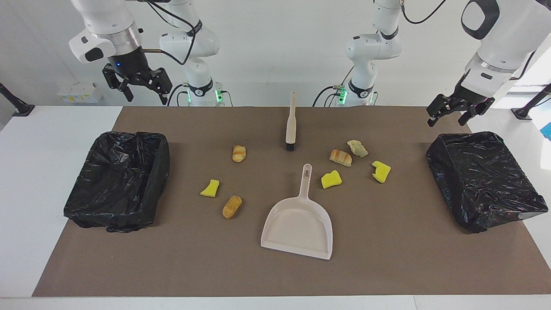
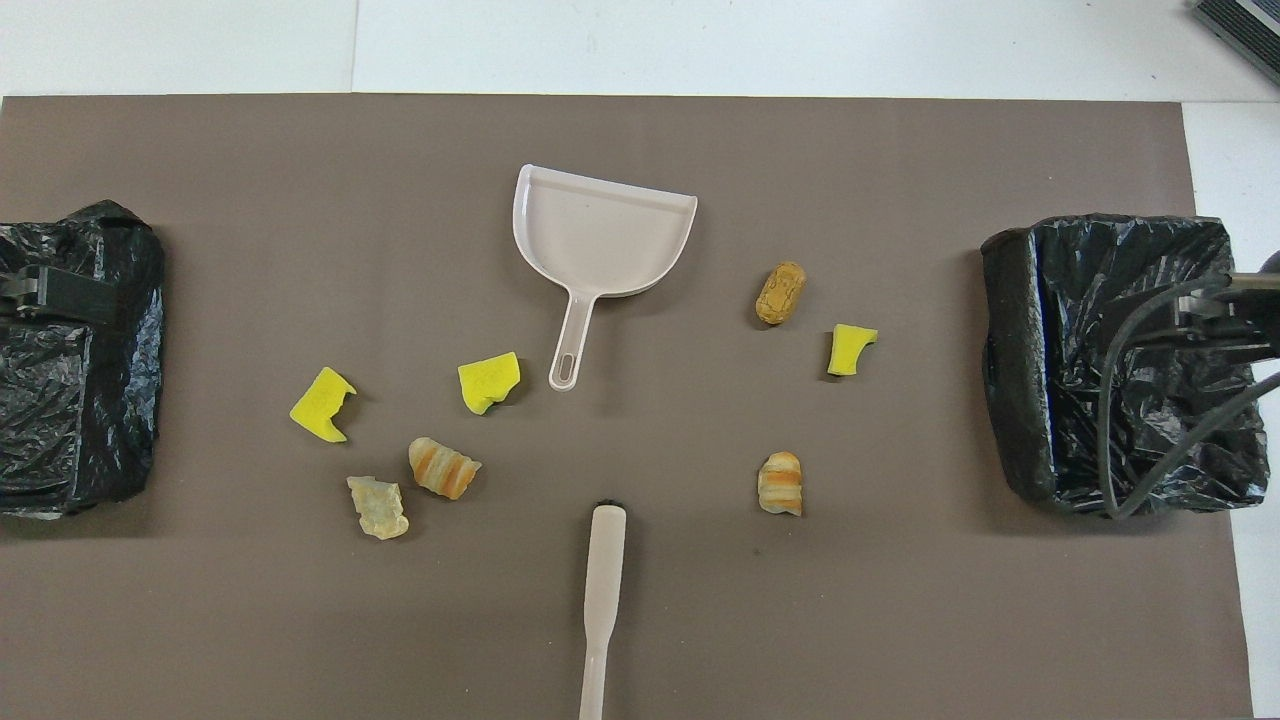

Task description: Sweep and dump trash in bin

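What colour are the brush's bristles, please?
Black, on the brush; clearest in the facing view.

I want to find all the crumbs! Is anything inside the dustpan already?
No, the dustpan is bare inside. All seven scraps lie around it on the mat. Whatever might sit under the pan is covered.

The light is bright and even, coming from above. Small soft shadows sit close under things, and the black bags (image 1: 116, 181) shine a little. Both pictures look sharp.

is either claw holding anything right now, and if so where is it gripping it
Nothing is held. The left claw and right claw hang open and empty in the air; brush and dustpan lie untouched.
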Robot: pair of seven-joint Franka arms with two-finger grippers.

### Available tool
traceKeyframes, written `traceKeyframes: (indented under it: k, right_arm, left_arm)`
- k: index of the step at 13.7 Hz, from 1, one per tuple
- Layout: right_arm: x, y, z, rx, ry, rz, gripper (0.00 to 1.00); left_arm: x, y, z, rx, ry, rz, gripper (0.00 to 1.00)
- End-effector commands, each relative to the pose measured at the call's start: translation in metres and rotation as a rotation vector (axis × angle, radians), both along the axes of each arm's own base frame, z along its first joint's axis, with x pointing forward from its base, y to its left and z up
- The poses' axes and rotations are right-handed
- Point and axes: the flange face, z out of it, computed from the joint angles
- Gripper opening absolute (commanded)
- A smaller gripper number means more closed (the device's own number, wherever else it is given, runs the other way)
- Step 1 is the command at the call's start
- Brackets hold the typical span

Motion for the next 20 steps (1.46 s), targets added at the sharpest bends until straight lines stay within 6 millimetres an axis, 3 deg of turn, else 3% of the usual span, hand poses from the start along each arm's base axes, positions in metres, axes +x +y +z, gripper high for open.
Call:
traceKeyframes:
  k: [1, 6, 11, 15, 18, 20]
  right_arm:
    - [0.014, 0.002, -0.008, 0.031, -0.039, 0.035, 1.0]
    - [0.012, 0.004, -0.024, 0.038, -0.032, 0.023, 1.0]
    - [0.003, 0.003, -0.029, 0.038, -0.016, 0.026, 1.0]
    - [0.002, -0.005, -0.03, 0.038, -0.009, 0.024, 1.0]
    - [0.001, 0.005, -0.032, 0.036, -0.015, -0.014, 1.0]
    - [0.001, 0.011, -0.036, 0.034, -0.016, -0.042, 1.0]
  left_arm:
    - [-0.001, 0.004, 0.0, -0.009, 0.016, -0.004, 1.0]
    - [-0.008, 0.001, -0.006, -0.01, 0.032, -0.01, 1.0]
    - [-0.015, -0.024, -0.019, -0.122, 0.056, -0.028, 1.0]
    - [-0.028, -0.084, -0.044, -0.119, 0.084, -0.12, 1.0]
    - [-0.037, -0.122, -0.061, -0.117, 0.058, -0.085, 1.0]
    - [-0.05, -0.164, -0.073, -0.113, 0.062, -0.15, 1.0]
